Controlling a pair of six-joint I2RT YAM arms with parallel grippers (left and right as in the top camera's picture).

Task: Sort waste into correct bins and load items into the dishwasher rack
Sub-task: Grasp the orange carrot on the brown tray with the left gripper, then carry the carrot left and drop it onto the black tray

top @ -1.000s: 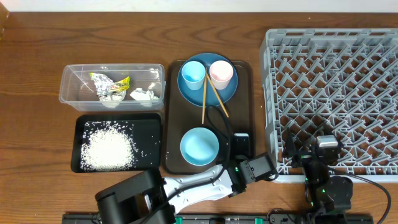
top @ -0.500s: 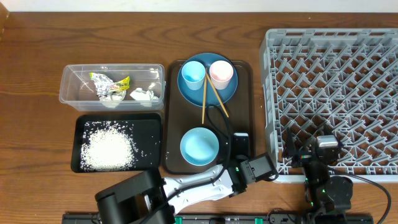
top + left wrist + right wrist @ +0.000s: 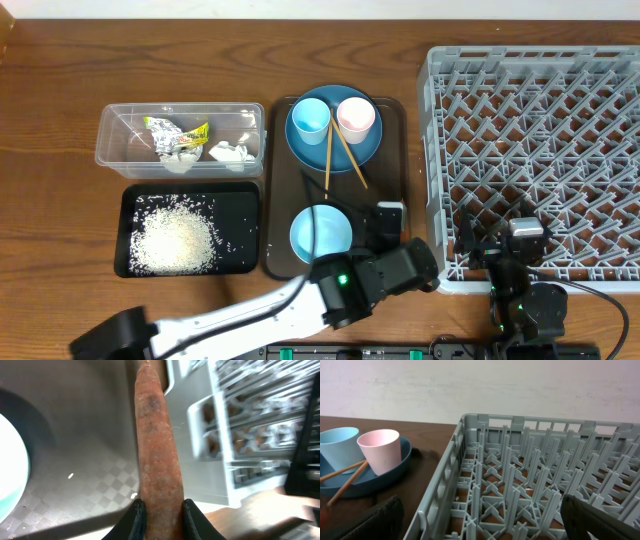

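Left gripper (image 3: 160, 512): pressed in on the carrot (image 3: 156, 445), one finger on each side of its thick end; the narrow tip points away from the wrist camera
Carrot's place: over the near right part of the brown serving tray (image 3: 390, 140), between the bowl (image 3: 318, 232) and the dishwasher rack (image 3: 540, 120); whether it touches the tray I cannot tell
Right gripper (image 3: 480, 510): spread wide, holding nothing, at the rack's near edge
Clear tub (image 3: 105, 140): holds the yellow-green wrapper (image 3: 178, 135) and the white tissue (image 3: 228, 152)
Black tray (image 3: 128, 262): rice (image 3: 175, 240) heaped in it, with loose grains around the heap
Blue plate (image 3: 303, 148): on the serving tray's far end; carries the light-blue cup (image 3: 310, 118), the pink cup (image 3: 355, 117) and the chopsticks (image 3: 340, 155), whose near ends reach past the rim
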